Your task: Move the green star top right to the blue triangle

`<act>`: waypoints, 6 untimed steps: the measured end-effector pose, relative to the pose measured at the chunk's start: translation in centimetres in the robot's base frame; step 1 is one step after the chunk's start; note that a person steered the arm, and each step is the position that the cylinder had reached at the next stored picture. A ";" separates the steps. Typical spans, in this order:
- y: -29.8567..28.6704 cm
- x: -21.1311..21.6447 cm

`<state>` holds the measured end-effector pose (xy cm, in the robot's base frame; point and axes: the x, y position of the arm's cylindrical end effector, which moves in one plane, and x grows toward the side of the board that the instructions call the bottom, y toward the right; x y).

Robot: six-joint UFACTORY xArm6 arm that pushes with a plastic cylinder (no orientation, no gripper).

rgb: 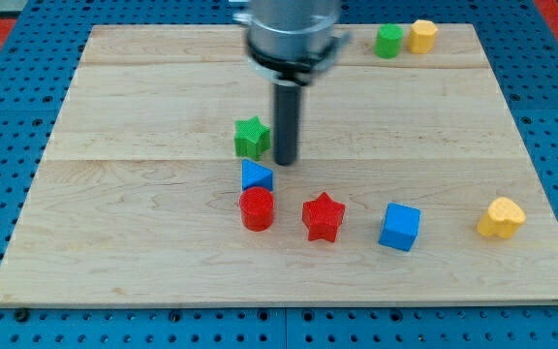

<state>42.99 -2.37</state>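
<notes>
Near the middle of the wooden desk (114,223), my tip (286,161) stands just right of the green star (251,137), close beside it; contact is unclear. As a tool it is a plain rod with no jaws, so it holds nothing. Below the star sits the blue triangle (257,175), touching the red cylinder (257,208) beneath it. Rightward along the bottom lie a red star (323,216), a blue cube (400,226) and a yellow block (502,217). At the view's top right, a green block (388,41) and another yellow block (421,35) sit side by side.
</notes>
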 end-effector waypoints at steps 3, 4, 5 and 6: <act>-14.9 -5.2; -9.3 -11.0; 0.5 -11.8; -5.8 -9.1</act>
